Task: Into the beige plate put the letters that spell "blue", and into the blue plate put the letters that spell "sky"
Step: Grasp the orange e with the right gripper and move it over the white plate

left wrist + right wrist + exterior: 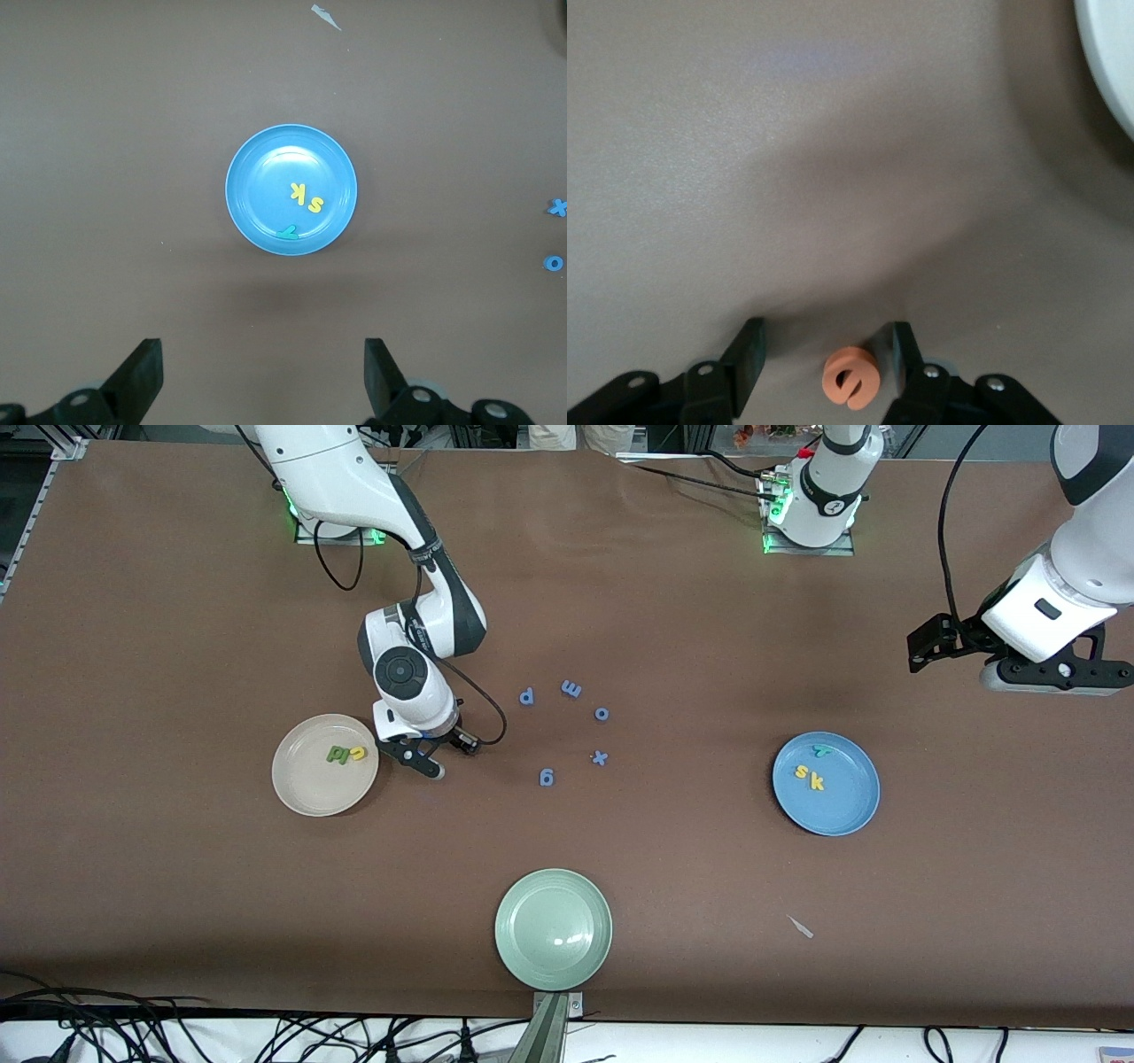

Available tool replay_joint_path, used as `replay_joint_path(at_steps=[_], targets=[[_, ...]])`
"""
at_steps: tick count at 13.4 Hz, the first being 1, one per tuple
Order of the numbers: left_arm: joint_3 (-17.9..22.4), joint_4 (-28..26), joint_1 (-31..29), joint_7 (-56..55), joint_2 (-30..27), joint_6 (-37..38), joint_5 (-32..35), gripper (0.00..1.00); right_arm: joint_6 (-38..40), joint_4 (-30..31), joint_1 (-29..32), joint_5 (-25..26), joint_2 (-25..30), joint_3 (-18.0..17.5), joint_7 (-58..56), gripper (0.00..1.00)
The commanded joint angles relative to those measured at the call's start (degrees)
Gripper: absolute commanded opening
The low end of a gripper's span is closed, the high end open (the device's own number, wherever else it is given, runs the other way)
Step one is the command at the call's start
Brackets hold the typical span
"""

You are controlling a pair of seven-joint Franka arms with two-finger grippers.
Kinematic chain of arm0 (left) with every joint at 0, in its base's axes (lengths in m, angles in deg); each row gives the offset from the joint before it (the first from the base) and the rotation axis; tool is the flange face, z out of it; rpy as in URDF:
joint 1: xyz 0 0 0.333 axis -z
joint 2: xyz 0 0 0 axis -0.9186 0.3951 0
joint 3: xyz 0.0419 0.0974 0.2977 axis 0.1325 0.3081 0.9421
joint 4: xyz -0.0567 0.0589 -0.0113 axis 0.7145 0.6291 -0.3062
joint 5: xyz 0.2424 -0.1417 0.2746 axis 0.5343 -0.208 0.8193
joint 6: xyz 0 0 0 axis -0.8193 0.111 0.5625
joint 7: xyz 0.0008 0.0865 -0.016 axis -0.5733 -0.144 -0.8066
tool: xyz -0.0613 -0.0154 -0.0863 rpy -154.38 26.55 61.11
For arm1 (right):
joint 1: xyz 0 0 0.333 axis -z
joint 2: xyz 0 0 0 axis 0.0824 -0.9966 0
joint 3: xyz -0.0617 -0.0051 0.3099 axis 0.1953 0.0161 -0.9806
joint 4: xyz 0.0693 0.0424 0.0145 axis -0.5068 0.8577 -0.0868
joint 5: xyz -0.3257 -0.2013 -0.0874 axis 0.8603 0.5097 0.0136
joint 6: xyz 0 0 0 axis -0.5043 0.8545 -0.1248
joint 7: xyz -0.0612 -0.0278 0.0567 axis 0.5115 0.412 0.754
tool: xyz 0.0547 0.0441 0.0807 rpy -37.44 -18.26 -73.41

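Note:
The orange "e" point(850, 379) lies flat on the brown table between the fingers of my right gripper point(827, 341). That gripper is open, with one finger close beside the letter and the other apart from it. It stands low at the table beside the beige plate point(292, 788), as my right gripper point(440, 750) shows in the front view. In that plate lie two green letters point(337, 755) and the yellow "u" point(358, 753). The blue plate point(850, 815) holds the yellow "s" point(802, 772), yellow "k" point(816, 782) and teal "y" point(822, 750). My left gripper point(263, 354) waits open and empty in the air.
Several all-blue letters point(571, 688) lie scattered mid-table between the two plates. A pale green plate point(554, 928) sits near the table's front edge. A small pale scrap point(800, 926) lies beside it, toward the left arm's end.

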Motion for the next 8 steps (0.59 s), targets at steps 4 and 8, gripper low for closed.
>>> replay_joint_path(at_steps=[4, 8], targets=[[-0.2, 1.6, -0.2, 1.5, 0.5, 1.6, -1.1, 1.00, -0.4, 3.5, -1.1, -1.1, 1.9, 0.2, 0.7, 0.66], [-0.2, 1.6, -0.1, 1.5, 0.6, 1.9, -1.0, 1.00, -0.3, 3.9, -1.1, -1.1, 2.5, 0.1, 0.7, 0.58]])
